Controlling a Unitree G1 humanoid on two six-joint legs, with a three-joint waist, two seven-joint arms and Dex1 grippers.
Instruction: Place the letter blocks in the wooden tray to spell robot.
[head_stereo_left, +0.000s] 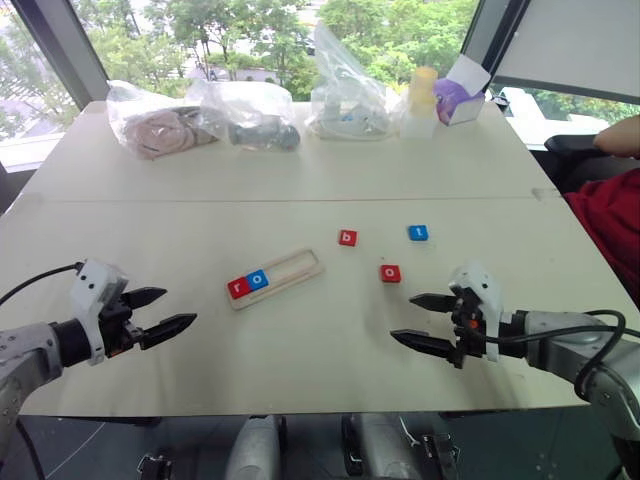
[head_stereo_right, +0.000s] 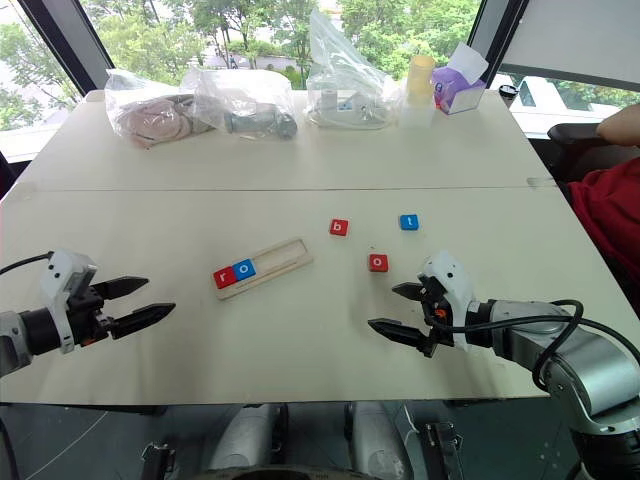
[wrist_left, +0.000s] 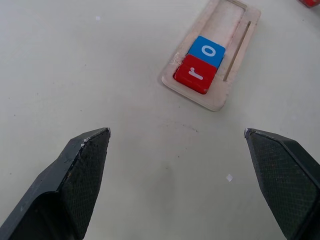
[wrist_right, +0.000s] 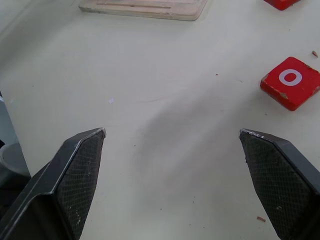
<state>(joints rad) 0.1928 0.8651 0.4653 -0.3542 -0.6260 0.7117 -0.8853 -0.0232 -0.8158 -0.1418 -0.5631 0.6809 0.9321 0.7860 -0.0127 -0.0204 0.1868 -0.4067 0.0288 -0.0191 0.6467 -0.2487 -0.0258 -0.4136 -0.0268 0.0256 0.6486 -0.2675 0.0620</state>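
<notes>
The wooden tray (head_stereo_left: 290, 272) lies slanted at the table's middle, with a red r block (head_stereo_left: 238, 288) and a blue o block (head_stereo_left: 258, 280) side by side at its near-left end. Loose on the table to its right lie a red b block (head_stereo_left: 347, 238), a blue t block (head_stereo_left: 418, 233) and a red o block (head_stereo_left: 390, 273). My left gripper (head_stereo_left: 170, 312) hovers open near the front left, well short of the tray. My right gripper (head_stereo_left: 420, 320) stands open just in front of the red o block, nothing between its fingers.
Several clear plastic bags (head_stereo_left: 240, 115) of items, a yellow-capped bottle (head_stereo_left: 421, 100) and a purple box (head_stereo_left: 458, 98) line the far edge. A person's red sleeve (head_stereo_left: 610, 215) is at the right edge. A seam (head_stereo_left: 300, 198) crosses the table.
</notes>
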